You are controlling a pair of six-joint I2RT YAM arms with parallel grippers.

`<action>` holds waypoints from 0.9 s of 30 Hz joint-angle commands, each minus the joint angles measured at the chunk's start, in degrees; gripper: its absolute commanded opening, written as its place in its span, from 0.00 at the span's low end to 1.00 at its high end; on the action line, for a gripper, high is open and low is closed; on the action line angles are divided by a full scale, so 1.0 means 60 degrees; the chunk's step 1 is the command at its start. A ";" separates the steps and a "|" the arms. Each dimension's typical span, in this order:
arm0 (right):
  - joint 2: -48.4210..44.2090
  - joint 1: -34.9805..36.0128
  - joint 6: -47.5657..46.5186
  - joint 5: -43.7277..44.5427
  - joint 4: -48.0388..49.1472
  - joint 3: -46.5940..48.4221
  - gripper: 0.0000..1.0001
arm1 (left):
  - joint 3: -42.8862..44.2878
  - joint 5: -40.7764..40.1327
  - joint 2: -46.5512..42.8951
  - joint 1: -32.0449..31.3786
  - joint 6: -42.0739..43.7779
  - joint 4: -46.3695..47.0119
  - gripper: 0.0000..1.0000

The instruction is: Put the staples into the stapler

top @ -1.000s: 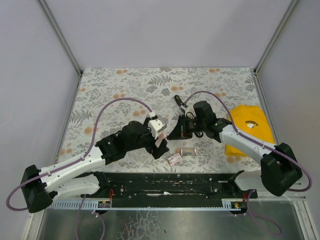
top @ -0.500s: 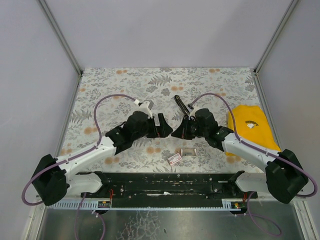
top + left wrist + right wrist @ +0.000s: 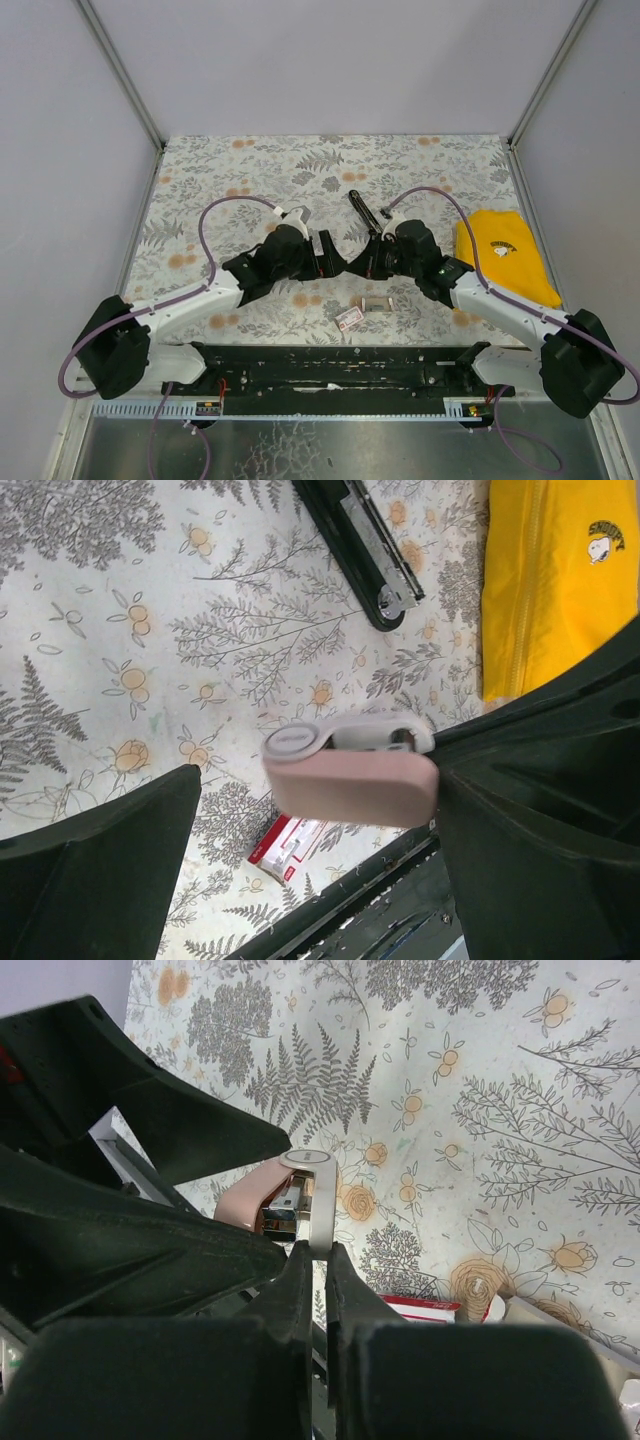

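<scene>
At the left of the top view, our left gripper (image 3: 323,250) stands with its fingers spread wide. In its wrist view they flank a small pink-and-grey device (image 3: 350,785), and the finger at frame left is clear of it. We judge that device to be a hinged mini stapler, though we cannot be sure. Just right of it, our right gripper (image 3: 320,1255) is pinched closed on the device's grey upper arm, holding it above the floral table cover (image 3: 100,630).

The stapler (image 3: 358,545), slim and black with a metal channel showing, lies flat on the cover at the upper middle of the left wrist view, well apart from both grippers. We expect it to be light, rigid and apt to skid on the cover, with its hinge letting one arm swing free. A hold across the narrow sides of the lower arm looks safest.

A red-and-white box (image 3: 288,842), likely the staples, lies near the bottom edge, and the yellow cloth (image 3: 555,580) fills the upper right.
</scene>
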 commanded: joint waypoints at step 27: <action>-0.0627 0.0079 0.0655 0.0160 0.0292 0.0238 0.00 | -0.2764 0.0108 -0.1987 0.2122 0.0107 0.0507 0.96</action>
